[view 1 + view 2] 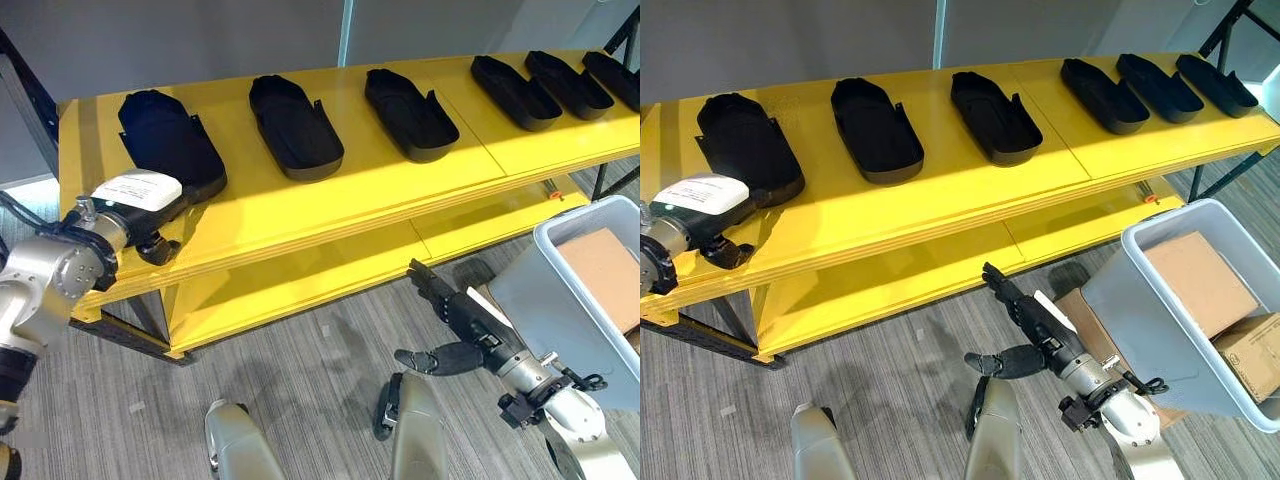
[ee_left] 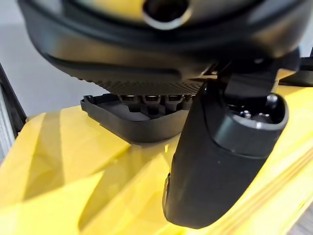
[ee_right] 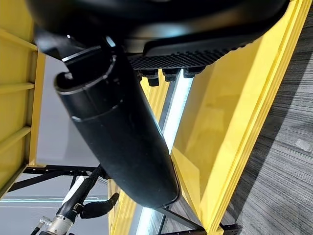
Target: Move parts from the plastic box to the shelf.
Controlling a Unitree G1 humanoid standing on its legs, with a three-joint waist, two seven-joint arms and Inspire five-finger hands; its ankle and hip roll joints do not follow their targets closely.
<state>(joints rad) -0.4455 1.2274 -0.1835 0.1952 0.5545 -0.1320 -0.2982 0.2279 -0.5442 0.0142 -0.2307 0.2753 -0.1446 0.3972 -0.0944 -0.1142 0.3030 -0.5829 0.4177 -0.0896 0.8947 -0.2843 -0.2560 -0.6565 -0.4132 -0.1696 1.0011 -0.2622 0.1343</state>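
Observation:
Several black moulded parts lie in a row on the yellow shelf [image 1: 330, 200]. At the shelf's left front corner my left hand [image 1: 135, 205], white cover on its back, rests at the near end of the leftmost part [image 1: 165, 135]. In the left wrist view its straight fingers touch the part's rim [image 2: 132, 120] and the thumb [image 2: 220, 156] stands apart over the board. My right hand [image 1: 455, 310] hangs open and empty over the floor, between the shelf's lower board and the grey plastic box [image 1: 540, 300].
The box stands tilted at the right, with cardboard [image 1: 1200, 280] inside it. A lower yellow board [image 1: 300, 280] runs under the top one. More parts [image 1: 295, 128] [image 1: 410, 113] [image 1: 515, 92] fill the shelf towards the right. Grey carpet lies in front.

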